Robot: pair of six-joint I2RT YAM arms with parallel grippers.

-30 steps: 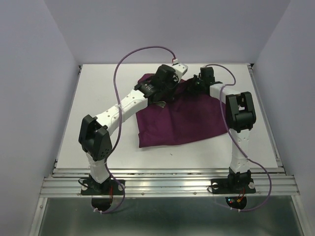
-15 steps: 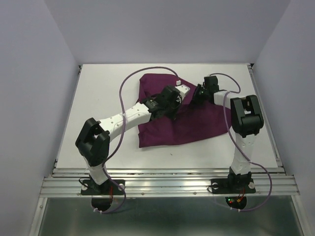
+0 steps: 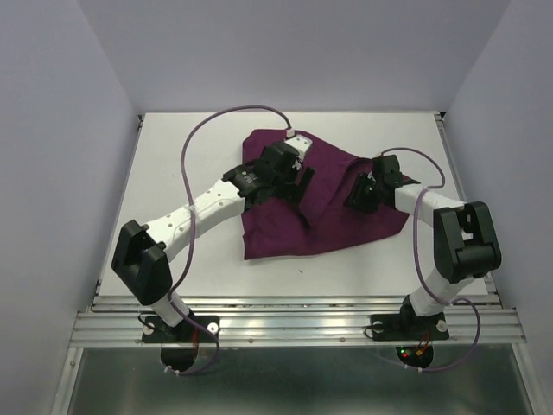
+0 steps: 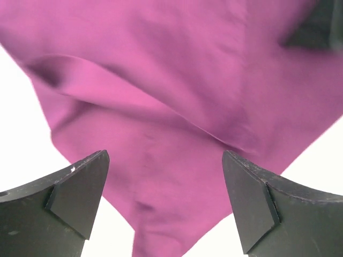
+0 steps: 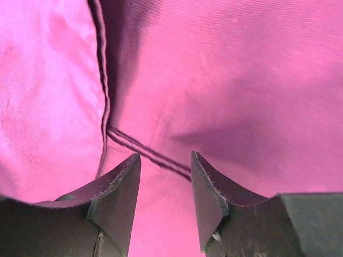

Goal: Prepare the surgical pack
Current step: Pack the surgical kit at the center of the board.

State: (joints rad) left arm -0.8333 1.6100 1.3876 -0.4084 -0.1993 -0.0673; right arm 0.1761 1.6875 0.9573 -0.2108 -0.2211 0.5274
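Plum-purple cloth [image 3: 328, 220] lay folded & rumpled on the white table [image 3: 173, 173], roughly ctr to right of ctr, w/ a point toward the far edge and its near edge running along the front-middle. No tray, instruments or gauze could be seen; anything under the cloth was hidden. Left gripper [image 3: 301, 188] hung over the far-left part of the cloth, jaws spread wide w/ nothing btwn them. In the left wrist cam the two dark fingertips [image 4: 80, 187] framed a loose fold and a corner of the cloth [image 4: 177, 107] below, white table on both sides; whether the tips touched fabric couldn't be told. Right gripper [image 3: 356, 194] sat over the right part of the cloth, jaws partway apart, gripping nothing. In the right wrist cam its gap [image 5: 164, 160] showed only cloth [image 5: 241, 80] beneath, a stitched hem line crossing just ahead of the tips; contact w/ the fabric unclear. Both arms reached in from the near edge, a purple cable [image 3: 194, 143] looping over the left one.
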